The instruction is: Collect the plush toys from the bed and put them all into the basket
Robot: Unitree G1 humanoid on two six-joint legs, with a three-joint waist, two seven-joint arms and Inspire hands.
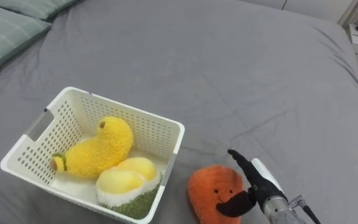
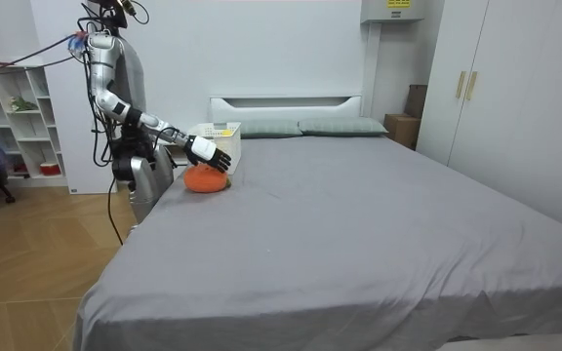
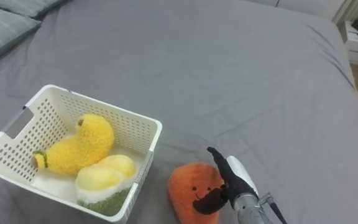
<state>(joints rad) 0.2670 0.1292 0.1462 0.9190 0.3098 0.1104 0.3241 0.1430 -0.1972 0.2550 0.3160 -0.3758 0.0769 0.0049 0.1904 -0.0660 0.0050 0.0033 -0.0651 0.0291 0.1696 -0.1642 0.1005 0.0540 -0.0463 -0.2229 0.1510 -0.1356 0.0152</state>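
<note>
- Bed [image 1: 241, 74]: covered in grey; every item below is carried on it. The robot is seen in the room view standing at the bed's side, at the basket end, with its right arm stretched over the cover.
- Basket [image 1: 129, 109]: white, perforated, rectangular, with a handle slot cut in the end farthest from the orange toy; set upright on the cover.
- Yellow plush toy [image 1: 98, 149]: lodged inside the basket, lying across its middle, with a green-and-brown tip toward the handle end.
- Yellow-and-green plush toy [image 1: 126, 183]: also inside the basket, at its near corner, touching the yellow plush toy.
- Orange plush toy [image 1: 213, 190]: a dark face is stitched on it; it lies outside the basket on the cover, just beside the basket's right wall.
- Right hand [image 1: 257, 183]: placed on the orange plush toy; the thumb is hooked over the toy's face and the fingers [image 1: 238, 160] are held nearly straight beside its right side, pointing past it.
- Pillow [image 1: 5, 31]: green, well beyond the basket's handle end.
</note>
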